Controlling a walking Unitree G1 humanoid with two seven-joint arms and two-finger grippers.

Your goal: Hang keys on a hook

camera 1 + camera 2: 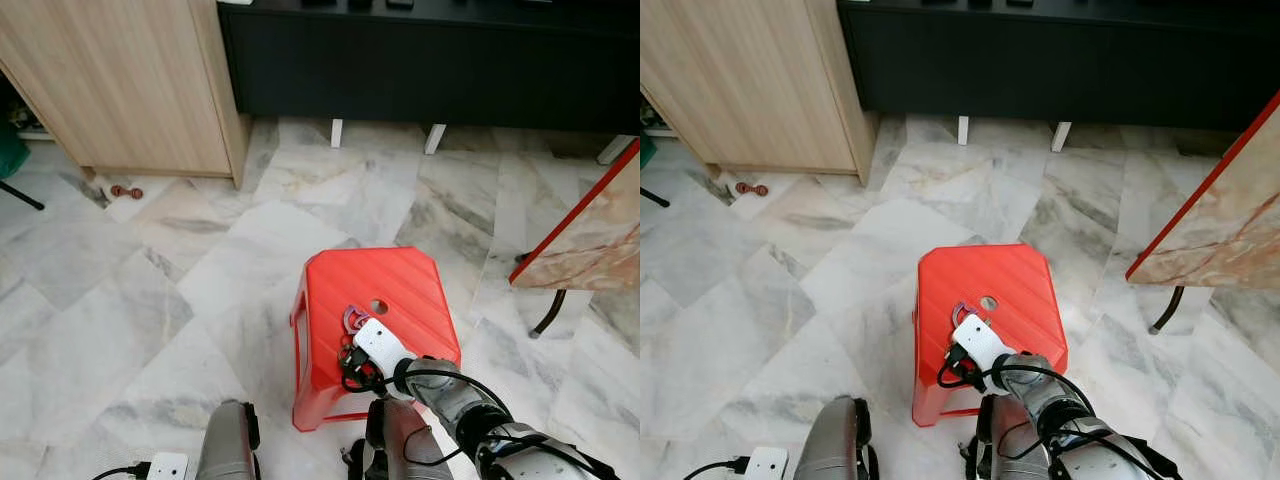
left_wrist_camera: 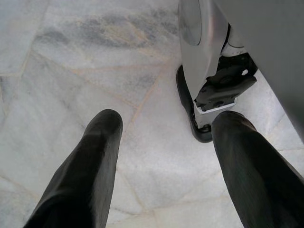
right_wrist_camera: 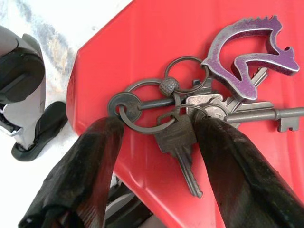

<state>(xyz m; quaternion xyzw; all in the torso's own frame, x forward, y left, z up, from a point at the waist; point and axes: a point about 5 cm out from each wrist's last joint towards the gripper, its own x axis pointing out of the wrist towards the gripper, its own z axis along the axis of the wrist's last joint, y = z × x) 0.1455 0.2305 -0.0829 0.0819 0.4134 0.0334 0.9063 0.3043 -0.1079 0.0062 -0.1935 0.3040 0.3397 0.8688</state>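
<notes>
Floor (image 1: 150, 300): pale grey-white marble tiles, veined, laid on the diagonal.
Stool (image 1: 395, 285): red plastic, ribbed top with a round hole near its middle, standing on the floor in front of the robot; serves as the bench here.
Keys (image 3: 204, 107): bunch on linked rings, lying on the stool top near its front edge; includes a purple horse-head fob (image 3: 249, 45), a long old-style key and several flat keys.
Right claw (image 3: 156, 137): lowered over the stool's front edge, fingers spread either side of the bunch, tips touching or nearly touching the rings, nothing pinched.
Left claw (image 2: 166, 142): hanging low beside the stool, above the floor, fingers spread, holding nothing; robot's foot (image 2: 202, 128) just beyond.
Cabinet (image 1: 130, 80): light wood, standing beyond the stool to the left.
Unit (image 1: 430, 60): long, black, on white legs, beyond the stool along the far wall.
Slab (image 1: 590, 235): marble-patterned, red-edged, right of the stool.
Small reddish item (image 1: 126, 191): on the floor by the cabinet's foot, too small to identify.
</notes>
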